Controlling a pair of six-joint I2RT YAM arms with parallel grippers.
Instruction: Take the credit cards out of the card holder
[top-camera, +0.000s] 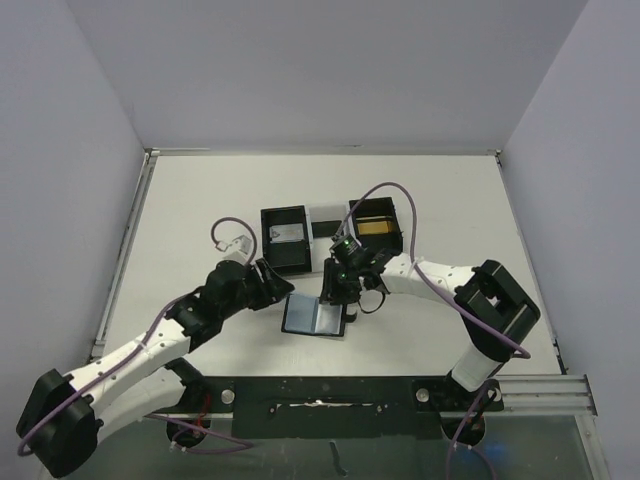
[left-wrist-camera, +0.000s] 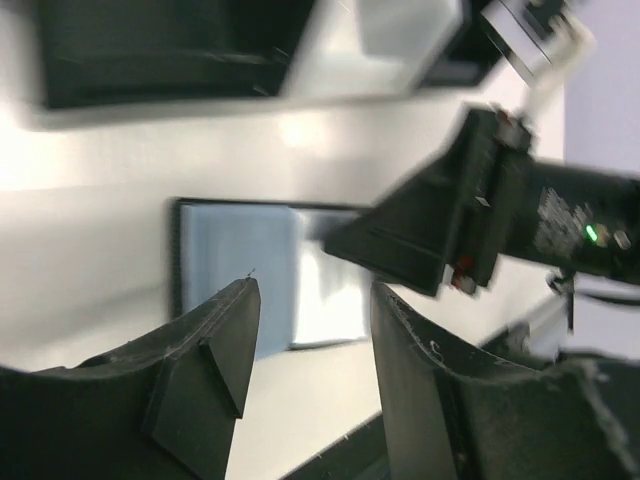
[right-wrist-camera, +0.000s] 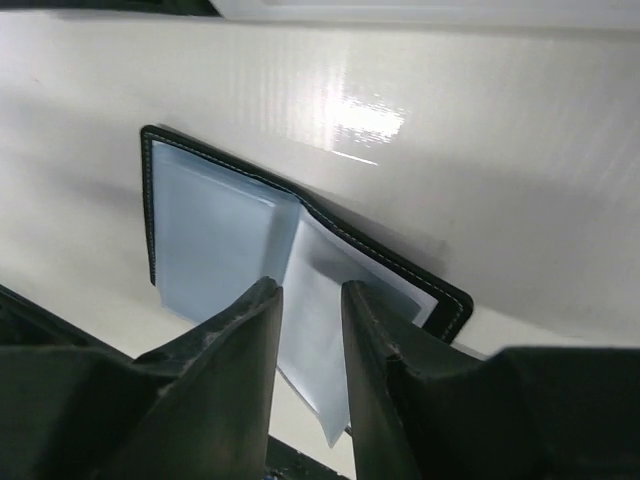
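The card holder (top-camera: 313, 314) lies spread open on the table, its blue-grey pockets up (right-wrist-camera: 215, 235) (left-wrist-camera: 235, 270). A pale sheet (right-wrist-camera: 320, 350) juts from its right half past the near edge; card or pocket leaf, I cannot tell. My right gripper (top-camera: 336, 297) (right-wrist-camera: 310, 288) hovers over that half, its jaws a narrow gap apart with nothing between them. My left gripper (top-camera: 274, 284) (left-wrist-camera: 315, 290) is open and empty just left of the holder. A gold-tan credit card (top-camera: 375, 227) lies in the right black box, a pale grey one (top-camera: 288, 235) in the left box.
Two open-top black boxes (top-camera: 268, 250) (top-camera: 396, 232) stand behind the holder, with a white piece (top-camera: 325, 212) and a small black rectangle (top-camera: 325, 230) between them. The right arm's body (left-wrist-camera: 500, 220) fills the right of the left wrist view. A black rail (top-camera: 330, 395) runs along the near edge.
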